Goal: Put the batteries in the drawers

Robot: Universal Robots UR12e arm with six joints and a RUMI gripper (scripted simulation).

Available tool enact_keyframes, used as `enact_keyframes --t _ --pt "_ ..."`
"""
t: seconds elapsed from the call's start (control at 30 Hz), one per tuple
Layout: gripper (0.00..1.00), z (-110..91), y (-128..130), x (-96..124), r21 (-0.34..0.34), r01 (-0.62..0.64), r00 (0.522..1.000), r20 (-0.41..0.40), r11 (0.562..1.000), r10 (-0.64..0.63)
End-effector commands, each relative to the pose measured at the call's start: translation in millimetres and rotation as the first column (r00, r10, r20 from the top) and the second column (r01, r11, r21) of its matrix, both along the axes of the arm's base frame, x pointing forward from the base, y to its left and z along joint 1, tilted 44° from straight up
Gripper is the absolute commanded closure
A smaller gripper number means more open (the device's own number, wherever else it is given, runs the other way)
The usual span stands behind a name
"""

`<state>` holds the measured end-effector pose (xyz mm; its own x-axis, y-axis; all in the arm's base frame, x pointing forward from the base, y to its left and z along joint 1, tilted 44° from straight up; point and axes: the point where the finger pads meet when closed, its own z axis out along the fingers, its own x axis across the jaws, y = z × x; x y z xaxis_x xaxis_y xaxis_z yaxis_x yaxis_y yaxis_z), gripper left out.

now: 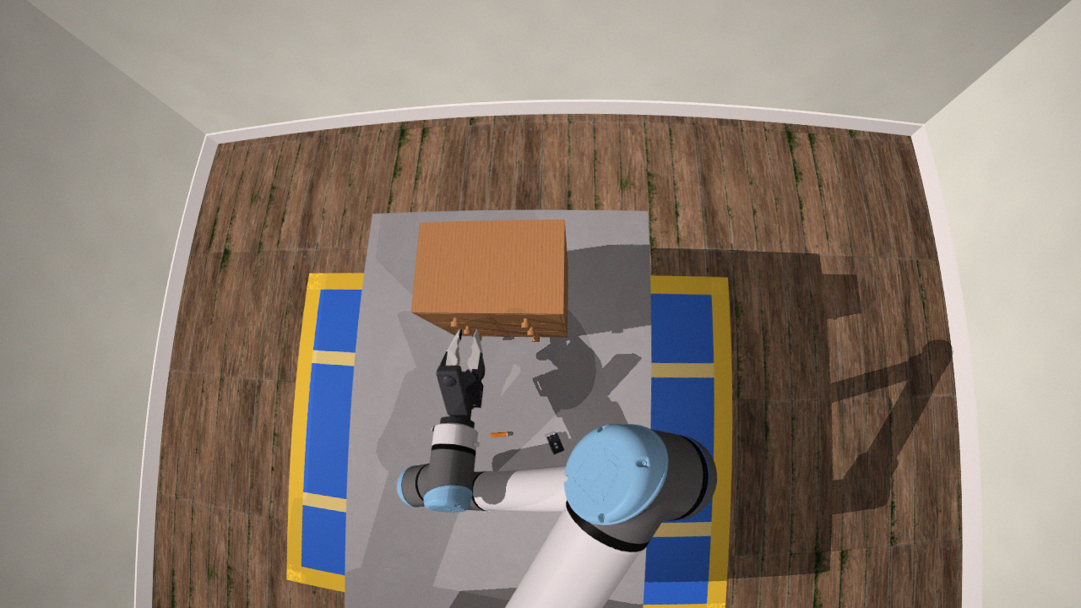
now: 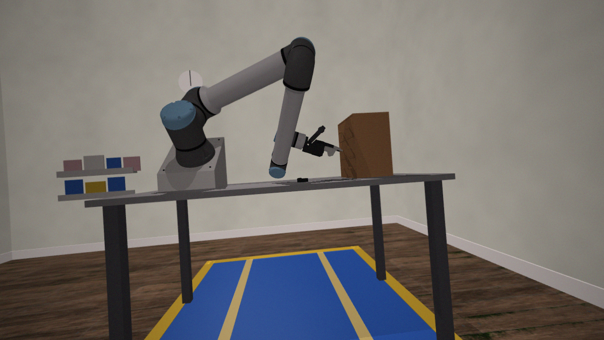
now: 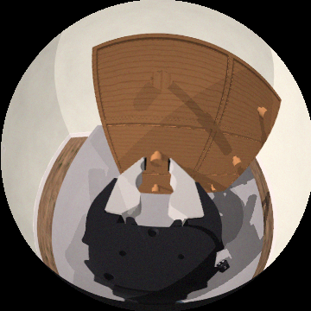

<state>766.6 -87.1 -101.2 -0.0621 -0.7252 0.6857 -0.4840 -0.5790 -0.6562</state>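
Observation:
The wooden chest (image 1: 491,264) (image 2: 369,145) (image 3: 130,86) stands upright, its drawers seemingly shut. My gripper (image 1: 468,333) (image 2: 340,149) (image 3: 157,158) is partly open at its front, fingertips on either side of the middle row's left knob (image 3: 156,156). A gap shows on each side of the knob in the wrist view, so nothing is gripped. The middle row's right knob (image 3: 236,161) is to the right. An orange battery (image 1: 498,434) lies on the table behind the gripper; I cannot tell whether it is AA or AAA. I cannot make out a second battery.
A small black object (image 1: 555,442) (image 2: 302,180) (image 3: 223,265) with pale spots lies right of the orange battery. The forearm (image 1: 521,489) passes over the table near both. The top left knob (image 3: 161,79) is above the fingers, the bottom left knob (image 3: 155,187) below them.

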Motion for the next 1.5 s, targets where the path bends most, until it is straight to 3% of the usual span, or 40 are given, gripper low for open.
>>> enact_keyframes --t 0.0,0.43,0.47,1.47 --pt "0.80 0.4 0.5 0.1 0.000 -0.001 1.000 0.001 1.000 0.001" --pt "0.80 0.4 0.5 0.1 0.000 -0.001 1.000 0.001 1.000 0.001" --pt "0.93 0.4 0.5 0.1 0.000 -0.001 1.000 0.001 1.000 0.001" --pt "0.93 0.4 0.5 0.1 0.000 -0.001 1.000 0.001 1.000 0.001"
